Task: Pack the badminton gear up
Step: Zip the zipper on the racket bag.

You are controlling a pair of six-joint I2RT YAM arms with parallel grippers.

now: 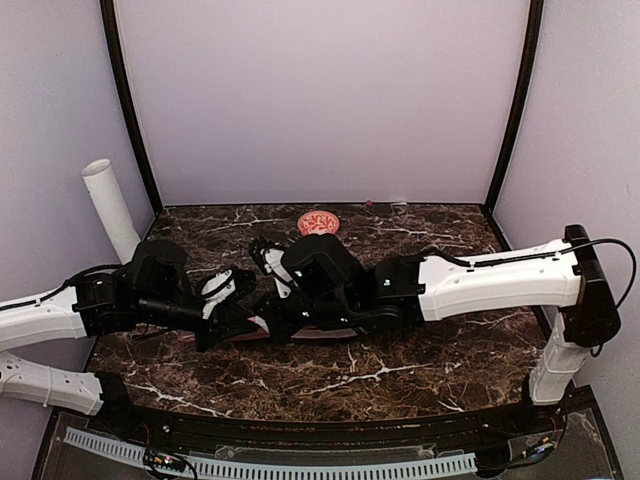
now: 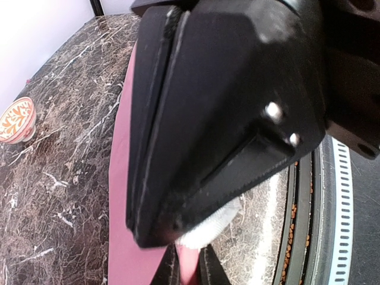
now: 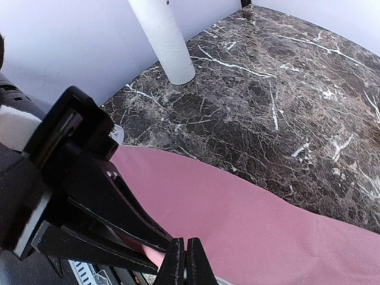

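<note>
Top external view hides most of the pink racket cover [image 3: 237, 219] under the left arm [image 1: 140, 295] and right arm [image 1: 490, 285]; right wrist view shows it flat on the bench [image 3: 285, 89] — right pincer [image 3: 186, 258] pressed together at its edge, left pincer [image 3: 159, 254] pinching it. White tube [image 3: 163, 41] leans by the wall [image 3: 71, 53]; the right arm fills the left wrist view.

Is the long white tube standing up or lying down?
Standing, tilted: the white tube's bottom end sits on the table, its top leaning toward the wall.
</note>
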